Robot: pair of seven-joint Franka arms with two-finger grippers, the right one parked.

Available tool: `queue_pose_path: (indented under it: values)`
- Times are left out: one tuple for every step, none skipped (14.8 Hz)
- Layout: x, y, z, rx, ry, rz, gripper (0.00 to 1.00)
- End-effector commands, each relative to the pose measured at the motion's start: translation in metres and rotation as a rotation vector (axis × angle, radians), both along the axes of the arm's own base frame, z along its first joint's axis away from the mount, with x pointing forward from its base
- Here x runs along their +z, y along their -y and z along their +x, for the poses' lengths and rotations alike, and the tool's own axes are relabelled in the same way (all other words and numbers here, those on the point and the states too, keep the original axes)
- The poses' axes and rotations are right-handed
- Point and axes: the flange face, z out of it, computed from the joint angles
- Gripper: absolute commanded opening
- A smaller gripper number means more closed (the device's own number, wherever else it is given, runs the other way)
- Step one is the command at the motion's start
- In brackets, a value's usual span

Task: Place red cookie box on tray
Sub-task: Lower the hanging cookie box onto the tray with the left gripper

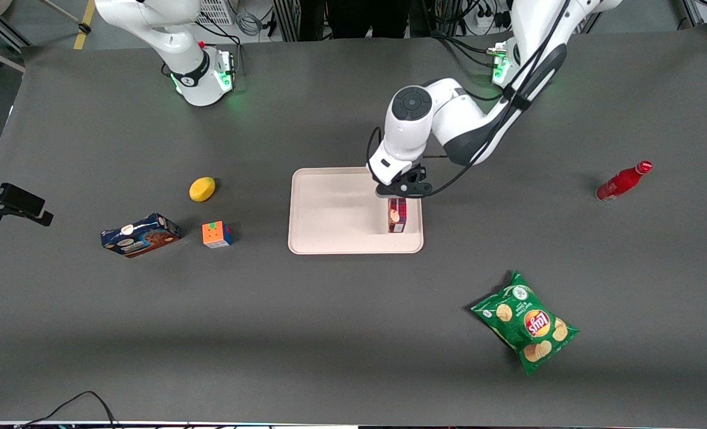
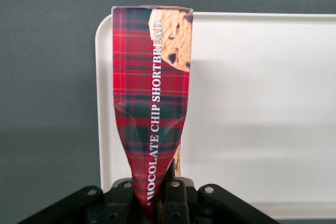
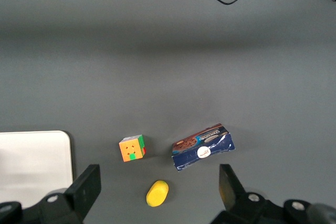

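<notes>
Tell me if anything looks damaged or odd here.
Yes: the red cookie box is crushed where the gripper pinches it, its cardboard creased and narrowed. It hangs over the tray near one edge.

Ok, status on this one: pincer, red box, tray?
Pincer shut on the red cookie box, over the tray. Box upright above the tray's working-arm end; contact unclear. Nothing else on the tray.

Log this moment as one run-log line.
gripper: shut on red box, pinching it | box: over tray, at its working-arm edge | contact with tray: cannot tell | release: not yet
</notes>
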Motion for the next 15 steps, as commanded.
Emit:
queue_pose_path:
  values:
    - [-0.021, 0.003, 0.021, 0.027, 0.046, 0.000, 0.00]
    - [-0.028, 0.001, 0.024, 0.028, 0.043, 0.005, 0.00]
    - [-0.031, 0.001, 0.024, 0.015, 0.050, 0.010, 0.00]
    - [-0.034, 0.001, 0.025, 0.011, 0.048, 0.012, 0.00]
    - [-0.038, -0.002, 0.027, 0.017, 0.043, 0.015, 0.00]
    - [-0.044, -0.008, 0.033, 0.028, 0.040, 0.022, 0.00]
    - [-0.051, -0.009, 0.032, 0.026, 0.030, 0.025, 0.00]
    - [-0.052, -0.009, 0.032, 0.026, 0.028, 0.025, 0.00]
    - [-0.053, -0.009, 0.031, 0.027, 0.027, 0.026, 0.00]
    - [-0.053, -0.008, 0.030, 0.025, 0.027, 0.026, 0.00]
    - [-0.053, -0.009, 0.031, 0.028, 0.025, 0.026, 0.00]
    - [-0.055, -0.008, 0.030, 0.028, 0.022, 0.026, 0.00]
    - [-0.057, -0.009, 0.031, 0.029, 0.017, 0.026, 0.34]
    - [-0.058, -0.008, 0.031, 0.030, 0.018, 0.022, 0.97]
    - [-0.058, -0.009, 0.031, 0.030, 0.020, 0.011, 1.00]
